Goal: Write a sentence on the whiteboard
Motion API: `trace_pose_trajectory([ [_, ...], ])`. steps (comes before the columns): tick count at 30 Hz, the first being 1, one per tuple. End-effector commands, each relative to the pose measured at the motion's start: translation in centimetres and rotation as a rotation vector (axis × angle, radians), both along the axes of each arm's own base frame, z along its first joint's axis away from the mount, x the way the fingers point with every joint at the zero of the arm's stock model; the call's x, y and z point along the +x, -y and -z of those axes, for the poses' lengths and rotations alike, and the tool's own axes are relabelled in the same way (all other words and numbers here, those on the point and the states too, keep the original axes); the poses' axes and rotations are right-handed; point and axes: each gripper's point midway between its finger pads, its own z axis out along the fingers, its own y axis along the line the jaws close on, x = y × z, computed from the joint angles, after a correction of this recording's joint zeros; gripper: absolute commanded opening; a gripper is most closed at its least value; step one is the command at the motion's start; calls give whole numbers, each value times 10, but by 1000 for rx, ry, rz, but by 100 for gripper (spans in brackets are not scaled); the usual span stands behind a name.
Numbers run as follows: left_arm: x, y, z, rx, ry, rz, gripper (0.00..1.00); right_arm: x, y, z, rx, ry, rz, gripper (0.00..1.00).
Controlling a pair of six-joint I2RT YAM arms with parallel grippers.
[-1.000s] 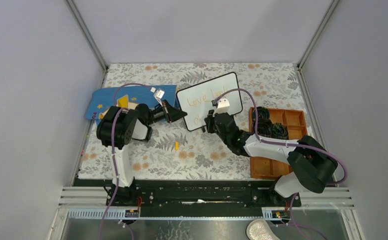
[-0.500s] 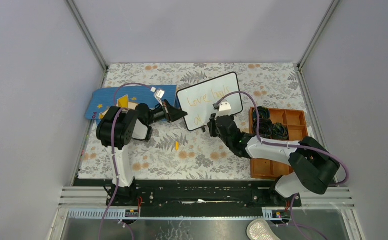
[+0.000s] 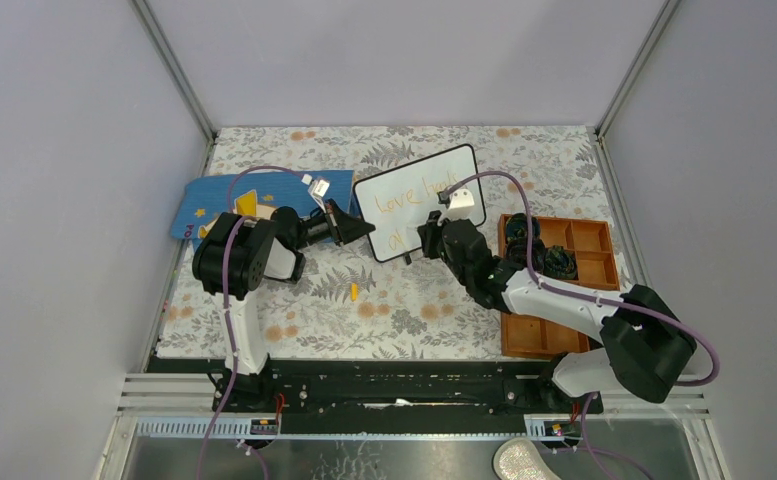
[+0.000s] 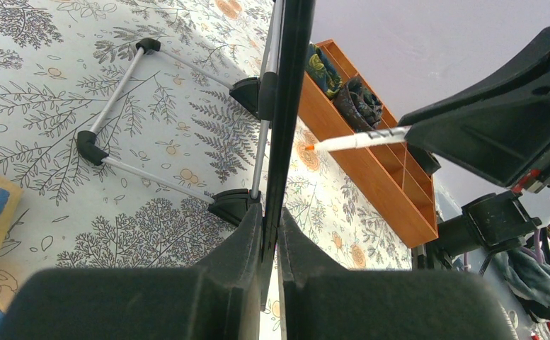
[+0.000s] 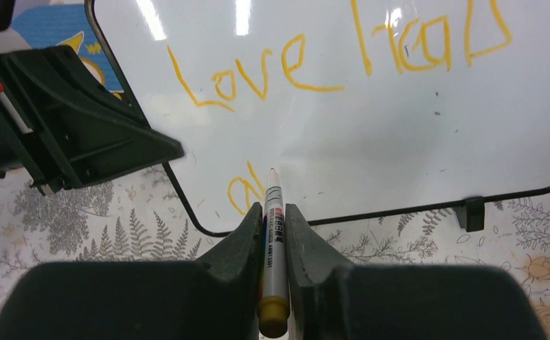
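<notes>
whiteboard (image 5: pixel 371 120) white, black frame; sentence (image 5: pixel 293 67) orange; tray (image 3: pixel 589 240) orange

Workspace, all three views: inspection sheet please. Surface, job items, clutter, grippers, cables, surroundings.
Surface: floral cloth covers the table.
Job's things: whiteboard stands on its feet. The sentence is in orange, reading about "Love Heal" with "al" begun below. The marker has its tip beside "al"; contact unclear.
Clutter: blue mat behind the left arm; orange tray with dark items in its far compartments; small orange piece on the cloth.
Grippers: left gripper is clamped on the whiteboard's edge; right gripper is clamped on the marker.
Cables: purple cables loop over both arms, the right one crossing the board.
Surroundings: grey walls, metal frame posts.
</notes>
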Motion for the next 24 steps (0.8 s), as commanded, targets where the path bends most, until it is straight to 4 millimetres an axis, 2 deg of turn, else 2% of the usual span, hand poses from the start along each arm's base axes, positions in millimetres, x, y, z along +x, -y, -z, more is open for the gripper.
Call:
trace_pose_trajectory([
  [1,-11,6,11,12,-71,34,0,20,-7,-38,69,84,21,0],
  [10,-10,6,12,12,-73,35,0,24,-19,-33,78,67,-8,0],
  [24,-11,6,13,15,-73,35,0,27,-20,-24,67,56,0,0],
])
